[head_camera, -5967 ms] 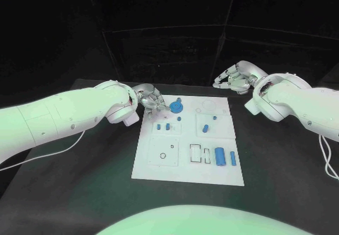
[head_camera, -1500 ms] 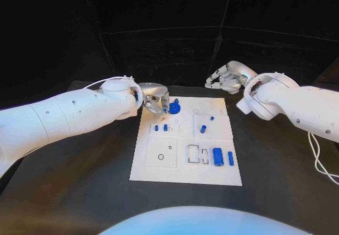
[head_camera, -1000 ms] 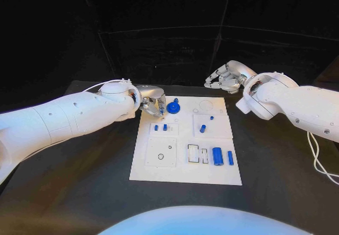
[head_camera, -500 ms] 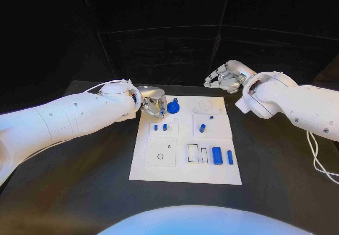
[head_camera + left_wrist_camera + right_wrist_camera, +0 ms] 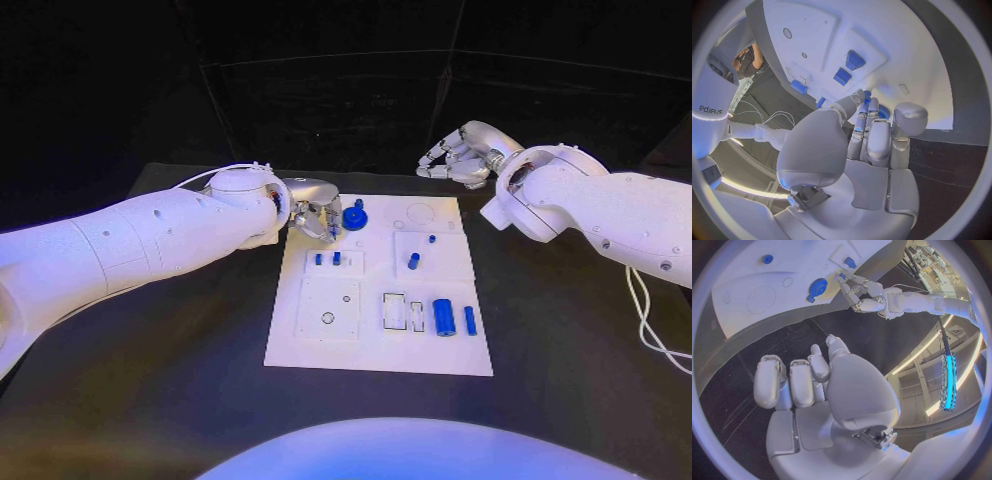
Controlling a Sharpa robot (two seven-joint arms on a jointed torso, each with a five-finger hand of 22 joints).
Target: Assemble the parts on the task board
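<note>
The white task board [image 5: 382, 345] lies flat in the middle of the black table [image 5: 159, 350]. The left hand [image 5: 317, 212] sits at the far left corner of the board. Its fingers [image 5: 859, 107] pinch a small blue peg beside a round blue gear [image 5: 353, 219] that rests on the board there. The fingertips are right by the gear.

The right hand [image 5: 464, 158] is up in the air past the far right corner of the board, well away from the parts. Its fingers [image 5: 792, 380] are curled in a little and hold nothing.

More blue parts are on the board. Two small blue pegs [image 5: 329, 259] stand side by side near the left side. A short blue piece [image 5: 413, 261] and a tiny blue dot [image 5: 431, 239] sit toward the right. Closer to the robot, a thick blue cylinder [image 5: 444, 318] lies next to a thin blue bar [image 5: 469, 320].
</note>
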